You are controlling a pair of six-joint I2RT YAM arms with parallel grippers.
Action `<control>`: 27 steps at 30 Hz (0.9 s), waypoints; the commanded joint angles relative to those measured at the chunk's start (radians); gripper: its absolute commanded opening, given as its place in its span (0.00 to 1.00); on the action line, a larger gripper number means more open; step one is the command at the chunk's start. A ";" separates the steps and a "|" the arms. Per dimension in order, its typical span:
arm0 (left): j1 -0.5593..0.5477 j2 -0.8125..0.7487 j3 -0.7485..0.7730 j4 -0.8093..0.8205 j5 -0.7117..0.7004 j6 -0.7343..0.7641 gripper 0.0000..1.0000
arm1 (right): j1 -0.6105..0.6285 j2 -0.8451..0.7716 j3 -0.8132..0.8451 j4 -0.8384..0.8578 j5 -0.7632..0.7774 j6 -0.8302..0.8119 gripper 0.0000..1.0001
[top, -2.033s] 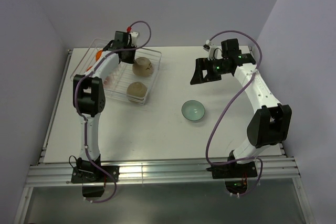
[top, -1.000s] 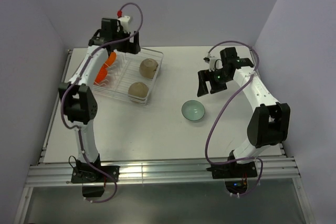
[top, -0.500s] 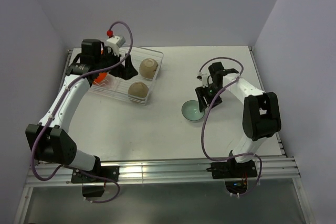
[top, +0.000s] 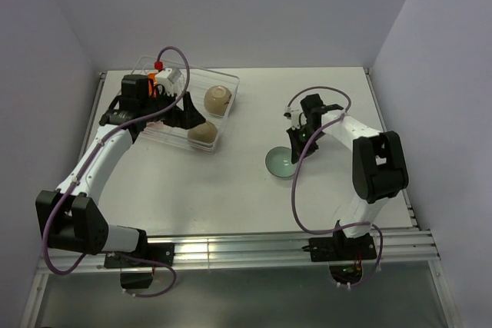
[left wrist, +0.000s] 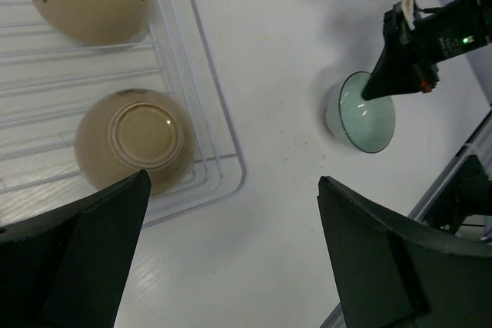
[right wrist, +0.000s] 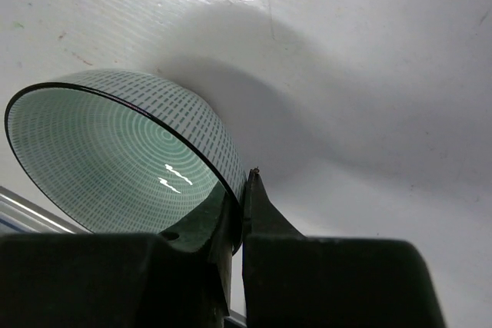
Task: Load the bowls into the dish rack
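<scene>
Step in hand: the grasp on the teal bowl point(top: 280, 163), the one bowl seen outside the rack point(top: 211, 73). I judge the hold made and the lift not yet begun.
Teal bowl: mouth up on the surface point(top: 231, 190), right of the rack and well apart from it. Whether its foot has left the surface I cannot tell.
Right jaws: pressed almost together and pinching the bowl's rim at its far right side. The right wrist view shows one finger inside the rim and one outside.
Left jaws: spread wide and holding nothing, hovering above the rack.
Near cream bowl point(top: 202, 133): in the rack's near right corner, foot up.
Far cream bowl point(top: 217, 100): in the rack behind the near one, along the same right side, foot also showing.
Orange bowl: not clearly seen, as the left arm point(top: 100, 159) covers the rack's left part.
Progress: well along, by my reading, with two bowls racked for certain and the teal one in hand.
Next move calls for: a straight lift that keeps the rim pinch firm, then a carry leftward to a free place among the wires. The right side is taken, so the free place likely lies under the left arm, which would have to give way first.
Risk: a thin rim hold on a smooth glazed bowl may let it swing or slip on the way. The rack's clear wall must be cleared before lowering.
</scene>
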 commanded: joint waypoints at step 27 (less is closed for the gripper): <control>-0.184 -0.031 0.025 0.370 0.233 -0.690 0.99 | 0.118 -0.220 0.435 0.101 -0.440 0.216 0.00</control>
